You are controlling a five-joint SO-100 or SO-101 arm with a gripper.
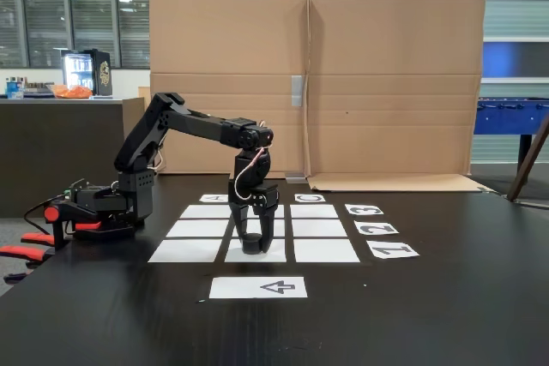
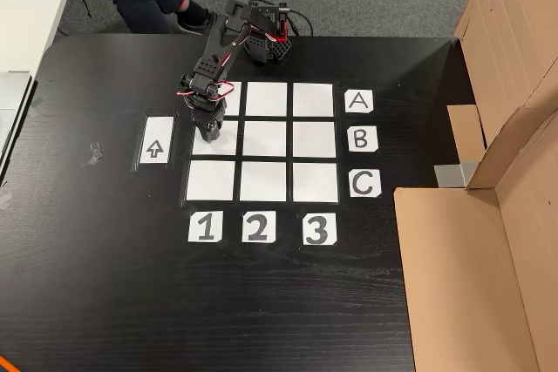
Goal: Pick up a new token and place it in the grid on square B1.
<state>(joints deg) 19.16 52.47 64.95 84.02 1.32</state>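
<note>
Table: black top (image 1: 446, 297), cardboard wall (image 1: 386, 83) behind.
Grid: nine white squares (image 2: 268, 138).
Gripper: (image 1: 252, 244) down over square B1 (image 2: 216, 144), fingers around token (image 1: 252, 247).
Token: partly hidden, contact with paper unclear.

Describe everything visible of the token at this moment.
The token is a small matte black puck, a short cylinder, upright. It sits on square B1, the middle white paper rectangle of the grid's column 1, nearest the arrow sheet. The end effector hangs right over it with fingers straddling it. Whether they clamp it cannot be told. In the other view the arm hides most of it.
</note>
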